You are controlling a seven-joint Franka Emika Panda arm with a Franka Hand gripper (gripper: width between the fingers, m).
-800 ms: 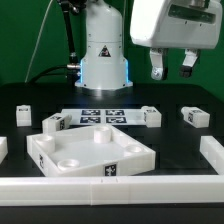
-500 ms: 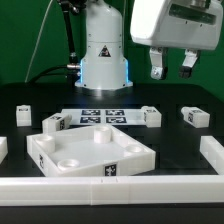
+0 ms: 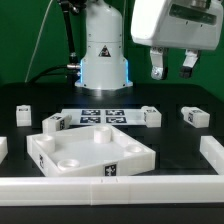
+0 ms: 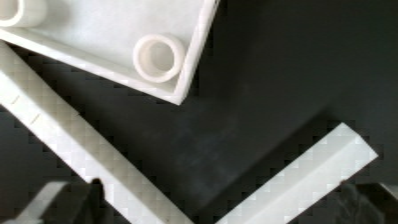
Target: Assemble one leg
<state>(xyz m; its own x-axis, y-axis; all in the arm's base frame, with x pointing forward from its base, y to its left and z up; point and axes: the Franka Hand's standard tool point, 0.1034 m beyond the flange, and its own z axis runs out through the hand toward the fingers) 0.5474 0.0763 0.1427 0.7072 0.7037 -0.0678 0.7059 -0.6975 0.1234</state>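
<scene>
Several legs, small white blocks with marker tags, lie on the black table in the exterior view: one at the left (image 3: 23, 115), one next to it (image 3: 53, 123), one right of the middle (image 3: 151, 115) and one at the right (image 3: 194, 117). My gripper (image 3: 172, 68) hangs high above the right side, open and empty, well above the right-hand legs. In the wrist view the gripper (image 4: 217, 214) shows only as dark fingertips (image 4: 61, 204) at the picture's edge, with nothing between them. No leg shows in the wrist view.
The large white square piece (image 3: 125, 152) with round sockets lies in front of the middle; its corner shows in the wrist view (image 4: 107, 40). The marker board (image 3: 100, 116) lies behind it. White rails border the front (image 3: 110, 188) and right (image 3: 212, 152); two rails (image 4: 71, 130) cross the wrist view.
</scene>
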